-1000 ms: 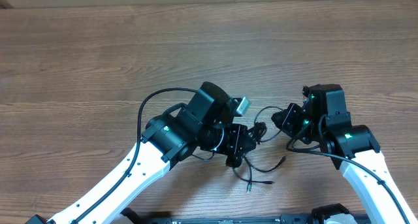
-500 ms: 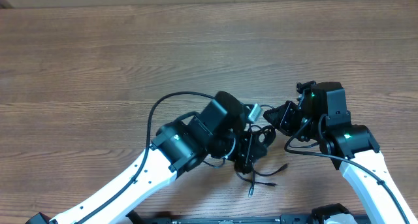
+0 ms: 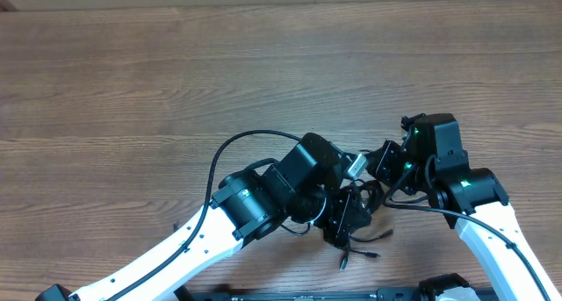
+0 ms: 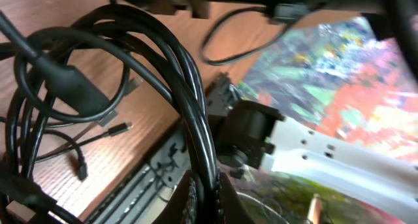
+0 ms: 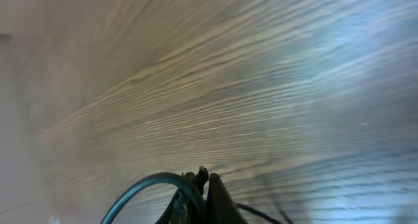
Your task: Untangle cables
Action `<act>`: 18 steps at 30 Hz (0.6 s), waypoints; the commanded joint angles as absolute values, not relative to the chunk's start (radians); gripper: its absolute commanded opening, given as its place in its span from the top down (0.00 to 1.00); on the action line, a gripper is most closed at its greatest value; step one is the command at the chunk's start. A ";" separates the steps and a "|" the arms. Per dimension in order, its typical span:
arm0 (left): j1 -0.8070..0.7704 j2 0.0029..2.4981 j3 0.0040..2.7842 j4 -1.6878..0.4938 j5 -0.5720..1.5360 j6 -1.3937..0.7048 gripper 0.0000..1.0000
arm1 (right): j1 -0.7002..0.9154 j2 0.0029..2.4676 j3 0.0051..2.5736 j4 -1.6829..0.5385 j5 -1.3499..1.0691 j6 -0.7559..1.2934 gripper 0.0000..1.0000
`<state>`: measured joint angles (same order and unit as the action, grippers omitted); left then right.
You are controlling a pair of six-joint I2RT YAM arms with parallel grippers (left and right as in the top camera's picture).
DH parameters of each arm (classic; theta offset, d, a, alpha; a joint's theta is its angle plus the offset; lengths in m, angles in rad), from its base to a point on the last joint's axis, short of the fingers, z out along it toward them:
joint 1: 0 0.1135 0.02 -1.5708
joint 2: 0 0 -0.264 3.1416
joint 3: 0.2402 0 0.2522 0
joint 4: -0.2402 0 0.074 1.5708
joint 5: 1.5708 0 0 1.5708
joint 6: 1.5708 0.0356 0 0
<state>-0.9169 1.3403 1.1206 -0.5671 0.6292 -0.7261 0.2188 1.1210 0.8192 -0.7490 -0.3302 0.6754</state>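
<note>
Overhead view puts your left pincer (image 3: 344,219) high over the near side of the brown wood-grain table (image 3: 176,64), with the tangle of thin black flexible cables (image 3: 364,194) just beside it and a few loose plug ends trailing toward the table's front edge. Your right pincer (image 3: 384,161) sits close on the far side of that same tangle, so the two nearly meet over it.

From the left wrist camera you can see a thick loop of several cords running straight down between the dark fingers (image 4: 189,201), which are pinched closed on it. Thinner cords with small plugs hang off the loop above the wood.

From the right wrist camera the fingertips (image 5: 212,188) are pressed together, and one cord arcs out from between them to the left; you are gripping that strand.

The tabletop around the tangle is plain wood. A black rail (image 4: 147,175) runs along its front edge. Beyond it lie a white arm link (image 4: 326,162) and a blurred patch of red, green and white.
</note>
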 commanded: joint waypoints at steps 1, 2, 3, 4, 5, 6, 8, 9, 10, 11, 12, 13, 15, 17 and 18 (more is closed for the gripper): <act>-0.936 1.341 1.135 -0.523 0.772 -0.691 0.96 | 0.225 1.113 0.837 -0.757 -0.212 0.674 0.96; -0.936 1.341 1.135 -0.509 0.781 -0.691 0.96 | 0.225 1.113 0.837 -0.762 -0.201 0.674 0.96; -0.936 1.341 1.135 -0.491 0.786 -0.691 0.96 | 0.225 1.113 0.837 -0.768 -0.187 0.673 0.96; -0.936 1.341 1.135 -0.457 0.801 -0.691 0.96 | 0.225 1.113 0.837 -0.783 -0.156 0.674 0.96; -0.936 1.341 1.135 -0.442 0.810 -0.691 0.96 | 0.225 1.113 0.837 -0.794 -0.133 0.674 0.96; -0.936 1.341 1.135 -0.429 0.818 -0.692 0.96 | 0.225 1.113 0.837 -0.802 -0.118 0.675 0.96; -0.935 1.341 1.135 -0.414 0.822 -0.692 0.96 | 0.225 1.113 0.837 -0.823 -0.079 0.685 0.96; -0.934 1.341 1.135 -0.413 0.822 -0.692 0.96 | 0.225 1.113 0.837 -0.830 -0.065 0.685 0.96; -0.931 1.341 1.135 -0.413 0.822 -0.692 0.96 | 0.225 1.113 0.837 -0.839 -0.048 0.685 0.96; -0.927 1.341 1.135 -0.414 0.825 -0.691 0.96 | 0.225 1.113 0.837 -0.847 -0.032 0.685 0.96; -0.921 1.341 1.135 -0.413 0.833 -0.692 0.96 | 0.225 1.113 0.837 -0.852 -0.020 0.685 0.96; -0.915 1.341 1.135 -0.414 0.837 -0.692 0.96 | 0.225 1.113 0.837 -0.858 -0.007 0.685 0.96; -0.900 1.340 1.135 -0.414 0.844 -0.692 0.96 | 0.225 1.113 0.837 -0.868 0.013 0.685 0.96; -0.886 1.340 1.135 -0.415 0.847 -0.692 0.96 | 0.225 1.113 0.837 -0.870 0.018 0.685 0.91; -0.879 1.340 1.135 -0.416 0.847 -0.692 0.96 | 0.225 1.113 0.837 -0.870 0.017 0.685 0.85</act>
<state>-0.8948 1.3563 1.1183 -0.4404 0.7525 -0.7265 0.2188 1.1156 0.8192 -0.8696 -0.0658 0.6796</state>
